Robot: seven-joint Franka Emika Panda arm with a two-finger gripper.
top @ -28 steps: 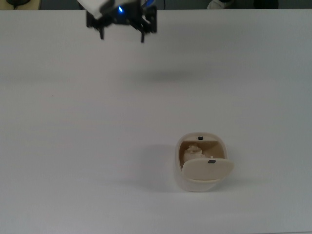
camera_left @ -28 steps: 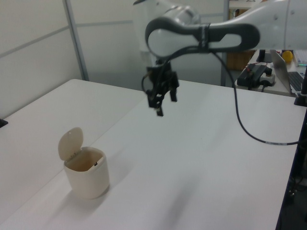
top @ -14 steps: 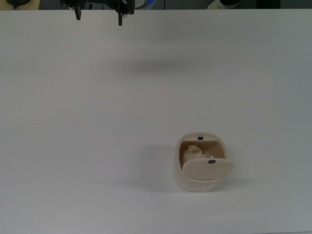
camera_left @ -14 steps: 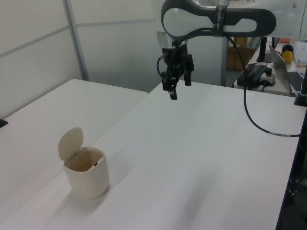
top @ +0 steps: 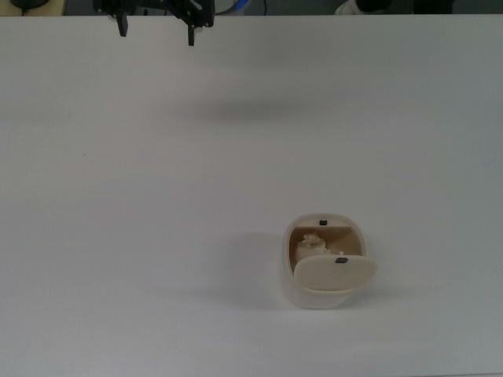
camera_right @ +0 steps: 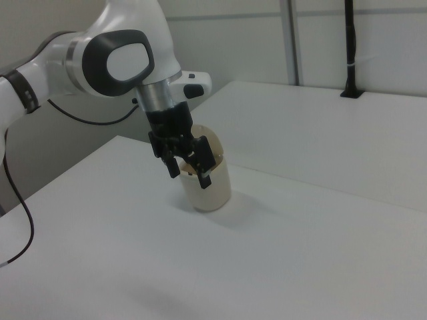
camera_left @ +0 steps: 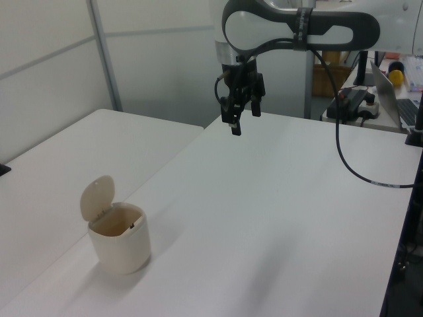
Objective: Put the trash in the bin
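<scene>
Trash (top: 312, 243) sits inside the bin (top: 292, 292), lid flap swung open. Gripper (top: 155, 26) hangs well apart from it at the top view's upper edge, fingers spread, holding nothing. Top view cuts off the gripper's upper part; in the right view it overlaps the bin (camera_right: 217, 190).

The small cream-beige rounded-square plastic bin (top: 324, 263) (camera_left: 119, 238) (camera_right: 210, 180) is the only thing standing on the white worktop (top: 157, 196) (camera_left: 277, 224) (camera_right: 300, 253). Its swing flap lid (top: 335, 271) (camera_left: 96, 197) is tipped up on one side of the mouth, blocking entry from there; the rest of the mouth lies open from above. All round the bin the worktop surface is bare. The black two-finger gripper (top: 155, 22) (camera_left: 239, 121) (camera_right: 189, 170), jaws apart, hangs in the air well away from the bin, above the worktop's far edge in the top view.
</scene>
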